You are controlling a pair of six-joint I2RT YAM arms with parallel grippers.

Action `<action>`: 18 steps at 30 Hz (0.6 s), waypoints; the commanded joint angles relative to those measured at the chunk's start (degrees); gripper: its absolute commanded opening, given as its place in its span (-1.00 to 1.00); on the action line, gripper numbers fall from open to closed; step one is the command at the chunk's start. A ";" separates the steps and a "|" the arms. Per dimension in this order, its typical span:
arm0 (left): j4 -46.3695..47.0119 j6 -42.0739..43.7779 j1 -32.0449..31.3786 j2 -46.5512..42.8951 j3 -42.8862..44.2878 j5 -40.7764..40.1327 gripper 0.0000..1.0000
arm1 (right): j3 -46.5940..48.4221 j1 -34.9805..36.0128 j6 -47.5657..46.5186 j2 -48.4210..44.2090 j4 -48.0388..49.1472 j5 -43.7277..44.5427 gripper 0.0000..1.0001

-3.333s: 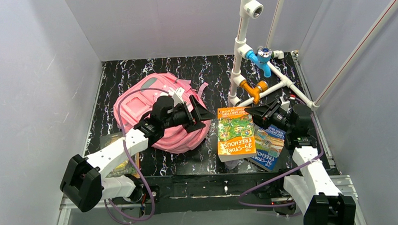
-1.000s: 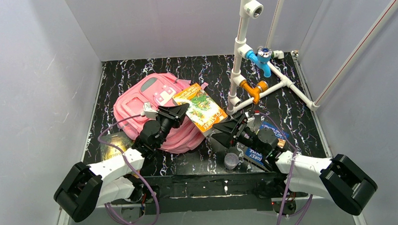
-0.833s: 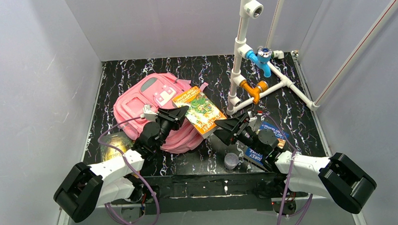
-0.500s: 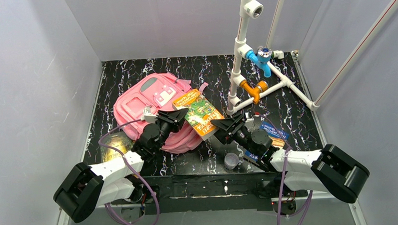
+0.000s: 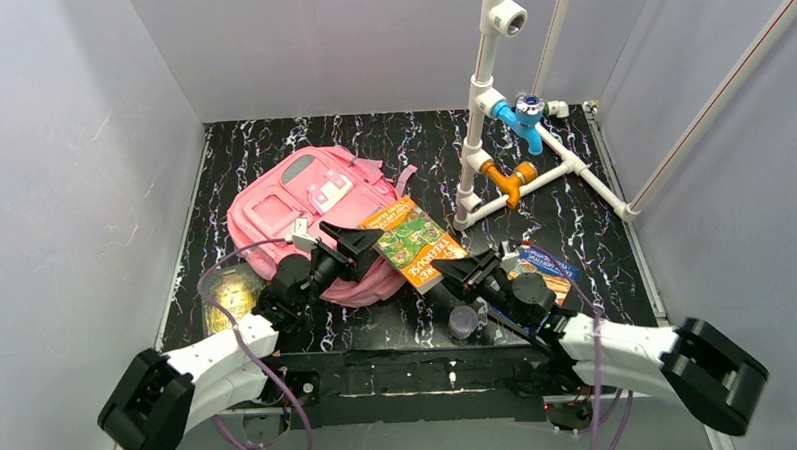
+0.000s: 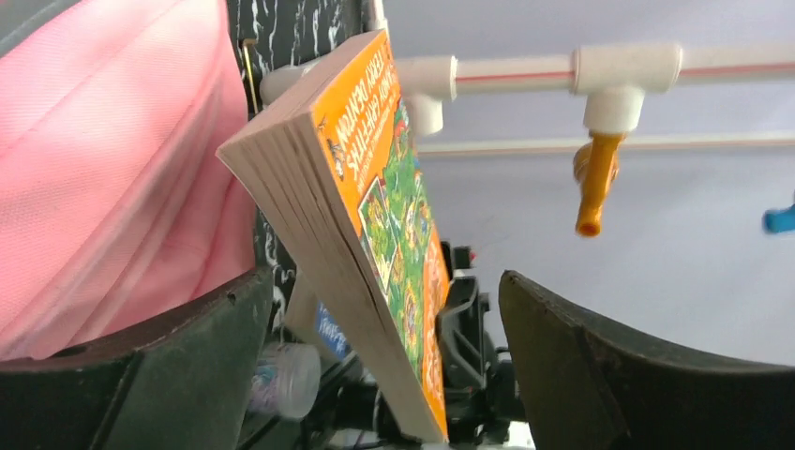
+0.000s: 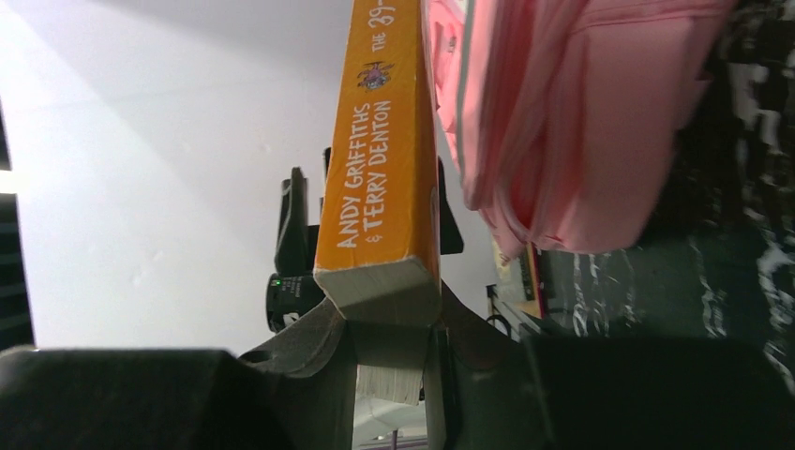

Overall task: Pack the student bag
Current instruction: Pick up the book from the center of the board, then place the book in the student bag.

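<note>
Step in hand (judged): getting the first book into the bag. Nothing appeared packed yet.

- student bag (image 5: 304, 203): lay on the rear-left of the black marbled tabletop (image 5: 271, 139), front pockets and white patch facing up. Could not tell whether its main opening was unzipped.
- orange paperback (image 5: 415, 244): spine read Andy Griffiths & Terry Denton. It was held off the tabletop at a tilt, with its far-left end clear of the bag's right flank.
- right claw (image 7: 386, 337): closed on the paperback's near end, with a finger pressed to each cover. This was the only grip on the book.
- left claw (image 6: 386, 279): spread wide and holding nothing. The paperback's free end stood between its fingers, and neither finger touched it. The pink fabric was just beside the left finger.
- Waiting: blue book (image 5: 541, 265) by the right arm, another book (image 5: 222, 291) partly under the bag's near-left edge, and a small clear jar (image 5: 463, 321) in front.

Next move (judged): the bag's mouth must be found and held open. The free left claw is best placed to pinch the fabric edge while the right steers the book's leading end inside. Risk: soft fabric could fold, so the book rides over the bag instead of entering.
</note>
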 commanded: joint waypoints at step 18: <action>-71.15 70.86 -12.20 19.22 44.59 -12.03 0.24 | 0.88 0.13 -3.04 -31.12 -34.76 -0.49 -0.97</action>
